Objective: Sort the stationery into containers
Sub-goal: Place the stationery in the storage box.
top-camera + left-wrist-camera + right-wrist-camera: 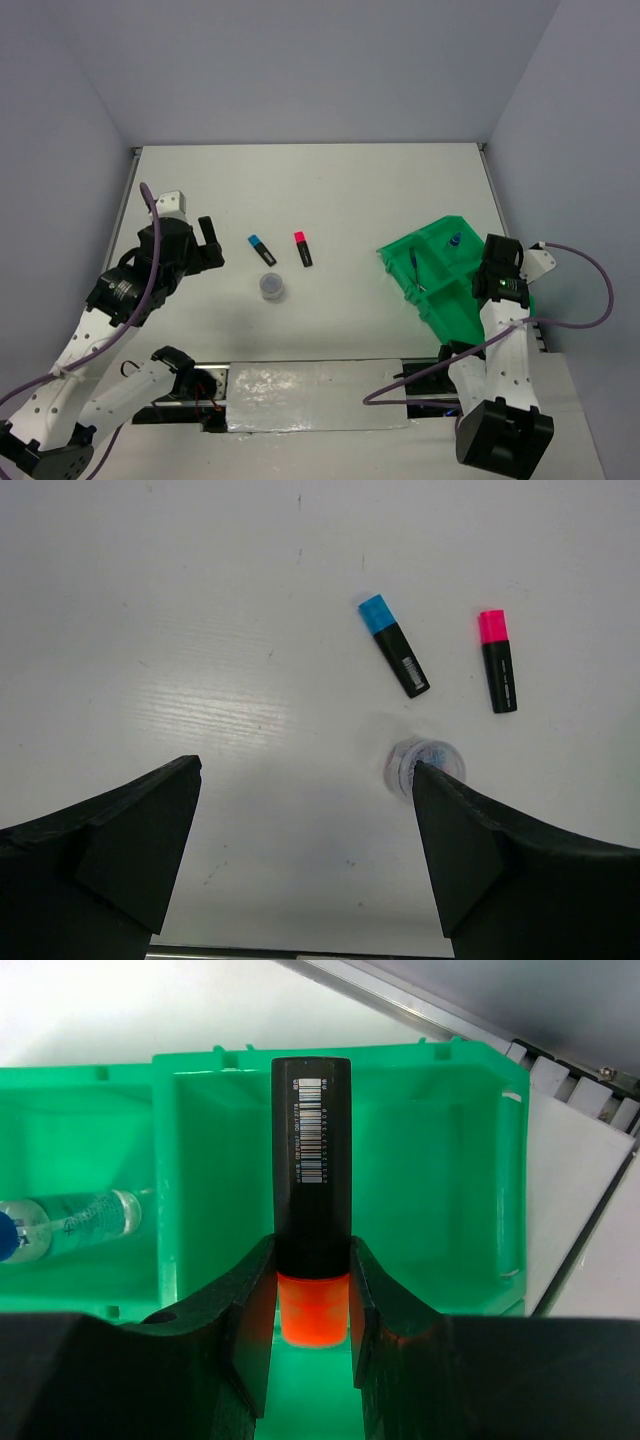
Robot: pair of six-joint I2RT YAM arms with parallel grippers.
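My right gripper (312, 1260) is shut on the orange-capped highlighter (312, 1150), black body pointing forward, over a compartment of the green tray (165, 1160). A clear blue-capped bottle (70, 1222) lies in the neighbouring compartment. From the top, the tray (440, 305) is at the right, holding the bottle (453, 241) and a blue pen (415, 268); my right gripper (498, 270) is above its right side. My left gripper (305, 768) is open and empty above the table. The blue-capped highlighter (393, 659), pink-capped highlighter (497, 661) and round tub (425, 765) lie ahead of it.
In the top view the blue-capped highlighter (261, 249), pink-capped highlighter (302, 248) and tub (271, 286) lie mid-table, right of my left gripper (208, 243). Grey walls enclose the table. A metal plate (315, 395) lies at the near edge.
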